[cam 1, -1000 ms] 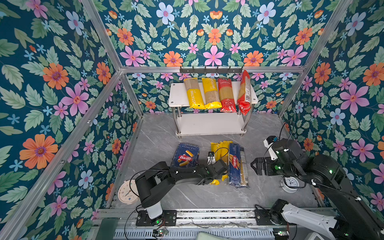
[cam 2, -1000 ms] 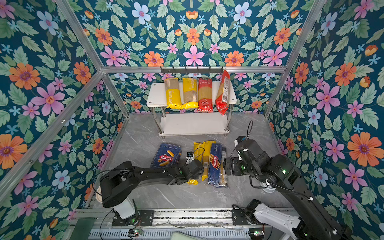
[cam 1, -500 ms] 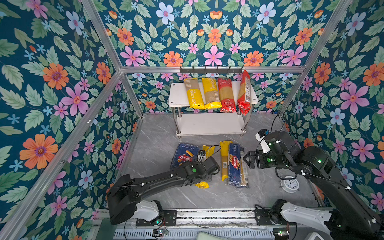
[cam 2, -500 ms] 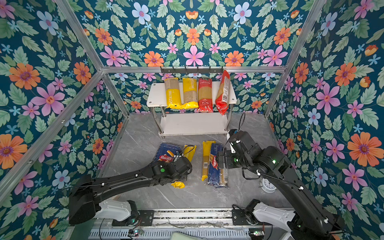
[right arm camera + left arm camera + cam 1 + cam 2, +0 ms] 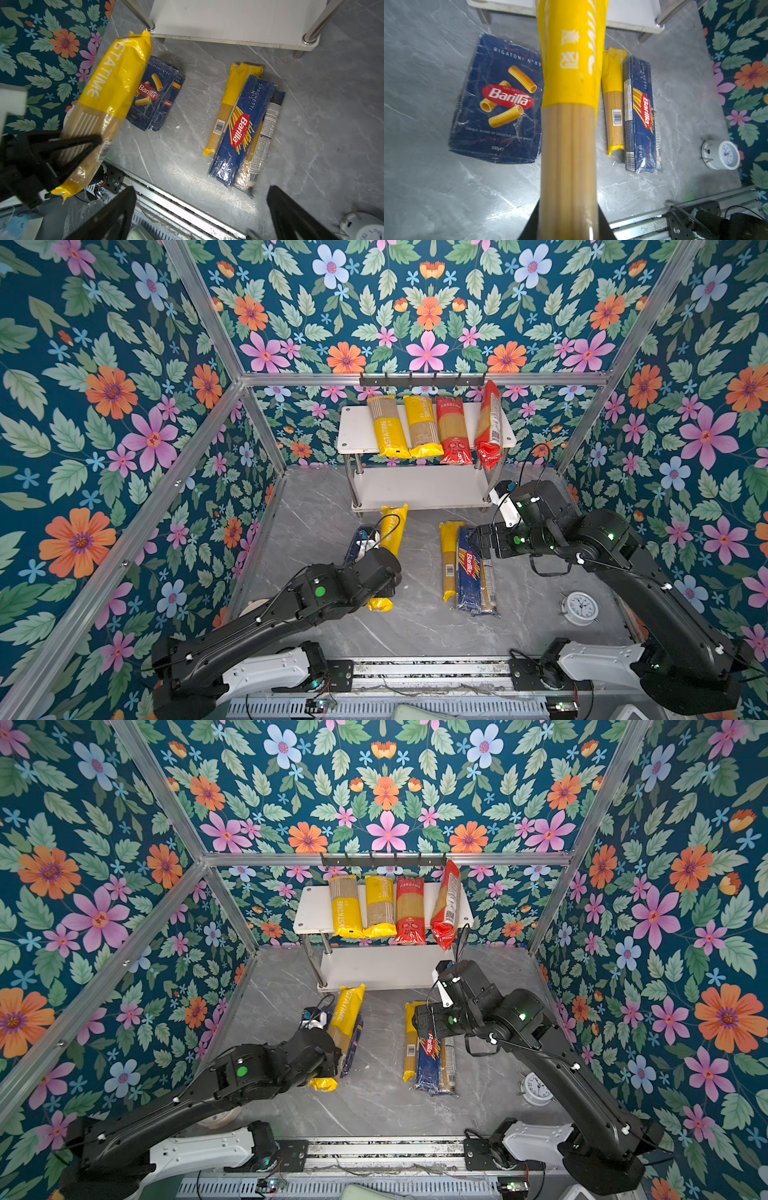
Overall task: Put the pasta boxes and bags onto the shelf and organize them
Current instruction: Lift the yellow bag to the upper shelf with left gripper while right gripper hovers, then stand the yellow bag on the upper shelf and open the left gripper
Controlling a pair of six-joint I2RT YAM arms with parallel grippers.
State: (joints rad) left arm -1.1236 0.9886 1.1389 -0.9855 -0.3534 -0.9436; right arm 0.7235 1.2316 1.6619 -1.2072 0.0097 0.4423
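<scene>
Risk notes, both top views: long yellow plastic Pastatime spaghetti bag point(image 5: 392, 531) at lower centre, lifted off the grey table point(image 5: 415, 626) and slanting over the dark blue rectangular Barilla carton point(image 5: 351, 551). White two-tier shelf point(image 5: 353, 435) at upper centre; four red and yellow bags point(image 5: 419, 427) fill the top board except a bare strip at its left.

Left wrist view: left gripper point(image 5: 568, 226) at bottom centre, clamped on the bag's tan part. The long overhang could sag, swing, or snag the shelf edge.

Right wrist view: right gripper point(image 5: 200, 190) at the bottom, jaws wide apart and empty. Dark blue Barilla spaghetti bag point(image 5: 241, 128), narrow yellow pack point(image 5: 226, 112) and clear pack point(image 5: 264, 141) lie centre-right. The arms may crowd each other at the shelf.
</scene>
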